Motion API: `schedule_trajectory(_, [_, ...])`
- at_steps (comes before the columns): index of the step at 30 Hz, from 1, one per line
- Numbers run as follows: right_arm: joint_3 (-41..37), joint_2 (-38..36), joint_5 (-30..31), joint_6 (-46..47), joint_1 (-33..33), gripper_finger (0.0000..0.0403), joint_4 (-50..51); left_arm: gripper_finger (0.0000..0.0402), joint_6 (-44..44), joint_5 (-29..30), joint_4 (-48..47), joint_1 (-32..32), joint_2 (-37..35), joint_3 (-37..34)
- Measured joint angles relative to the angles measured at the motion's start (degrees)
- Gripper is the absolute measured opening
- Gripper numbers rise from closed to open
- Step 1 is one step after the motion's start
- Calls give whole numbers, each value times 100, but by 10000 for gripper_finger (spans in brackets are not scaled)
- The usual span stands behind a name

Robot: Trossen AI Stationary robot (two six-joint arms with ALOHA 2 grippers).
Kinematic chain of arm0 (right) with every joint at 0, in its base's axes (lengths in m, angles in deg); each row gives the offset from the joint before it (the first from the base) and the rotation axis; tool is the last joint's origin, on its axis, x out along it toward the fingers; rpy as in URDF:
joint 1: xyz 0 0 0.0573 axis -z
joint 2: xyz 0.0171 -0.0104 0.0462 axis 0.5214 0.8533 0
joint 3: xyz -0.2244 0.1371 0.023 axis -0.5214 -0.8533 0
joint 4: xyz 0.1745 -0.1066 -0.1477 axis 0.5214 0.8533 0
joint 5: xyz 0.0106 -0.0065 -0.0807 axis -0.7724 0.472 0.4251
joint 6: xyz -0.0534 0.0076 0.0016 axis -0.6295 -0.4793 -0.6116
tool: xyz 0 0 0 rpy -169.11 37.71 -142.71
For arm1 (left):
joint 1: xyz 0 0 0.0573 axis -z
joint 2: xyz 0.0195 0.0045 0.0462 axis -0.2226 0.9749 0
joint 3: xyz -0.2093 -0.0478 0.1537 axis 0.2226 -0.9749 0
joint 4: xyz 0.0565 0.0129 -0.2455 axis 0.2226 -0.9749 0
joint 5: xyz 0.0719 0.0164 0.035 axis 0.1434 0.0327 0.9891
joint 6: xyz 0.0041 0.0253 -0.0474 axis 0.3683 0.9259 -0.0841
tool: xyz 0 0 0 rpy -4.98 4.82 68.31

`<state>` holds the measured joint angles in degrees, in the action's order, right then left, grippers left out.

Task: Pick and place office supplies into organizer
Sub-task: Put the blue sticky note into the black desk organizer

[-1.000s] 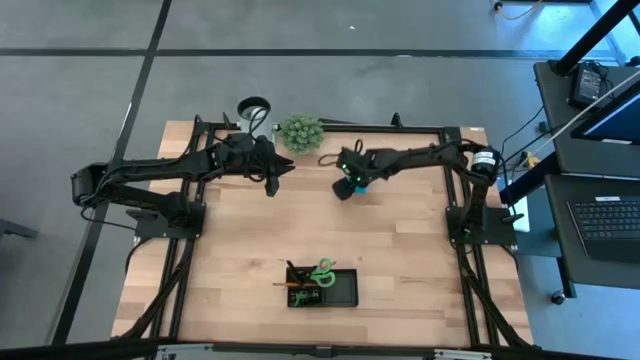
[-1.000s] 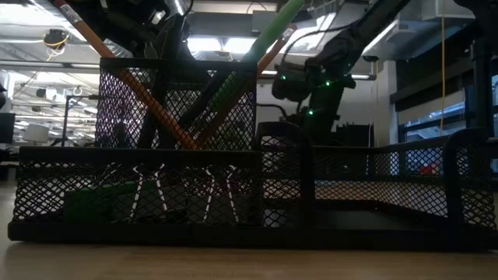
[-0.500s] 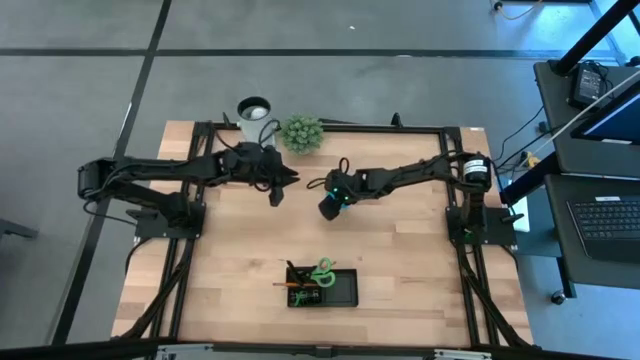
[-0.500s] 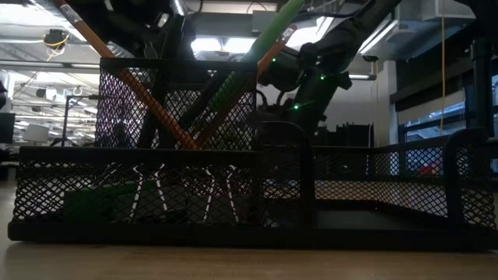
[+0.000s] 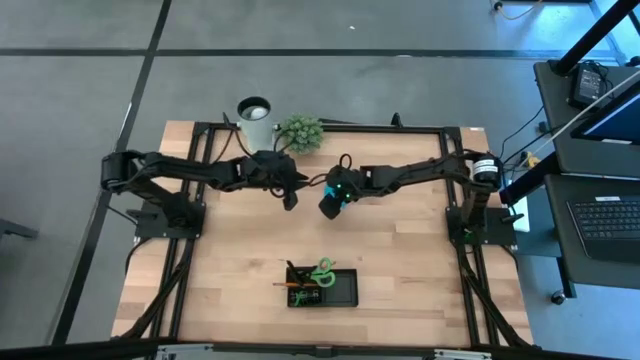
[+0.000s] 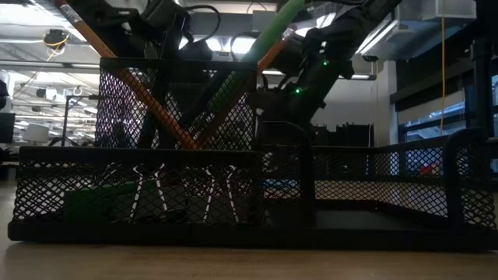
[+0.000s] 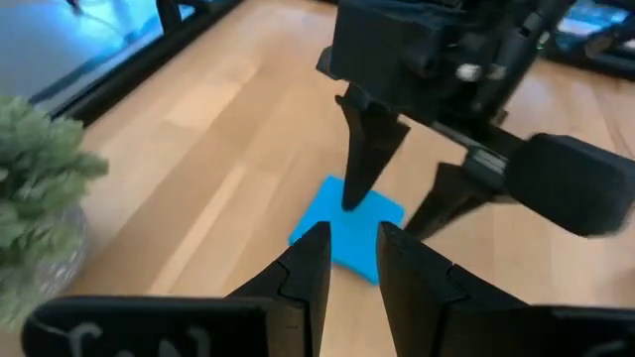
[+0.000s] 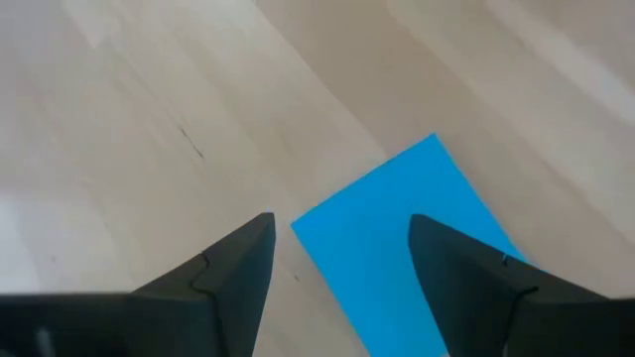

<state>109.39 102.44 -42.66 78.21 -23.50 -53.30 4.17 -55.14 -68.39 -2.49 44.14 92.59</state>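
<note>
Toward the far edge of the desk, about midway between its left and right edges, the blue sticky-note pad lies flat on the wood, directly under the right gripper. In the right wrist view its fingers stand wide apart with nothing between them, and the pad's near corner sits in the gap, so the pad lies straight ahead of and below them. The pad is turned cornerwise to the fingers, its edges running on a diagonal to their closing line; I judge the wrist may need to turn, or the grip will land across corners.

The left gripper hangs just beside, tips narrowly parted and holding nothing, the pad slightly beyond them. The right arm is the nearer and the better placed.

The organizer sits well apart, near the desk's front edge, already holding the green-handled scissors and pencils. A potted plant and a white cup stand at the far edge.
</note>
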Motion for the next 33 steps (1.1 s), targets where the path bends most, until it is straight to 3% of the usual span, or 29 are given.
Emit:
schedule_trajectory(8, [2, -218, 43, -511, 80, 236, 286, 79, -2, 71, 972, 0, 767, 2])
schedule_trajectory(13, [9, -377, 68, -951, 290, 236, 985, 79, -232, 525, 1054, 0, 1224, 4])
schedule_trajectory(22, [9, -540, 882, -1130, 572, 236, 1988, 79, -512, 409, 2230, 228, 1994, 57])
schedule_trajectory(33, [9, -538, 912, -1384, 692, 236, 2094, 79, -349, 198, 2186, 445, 2911, 807])
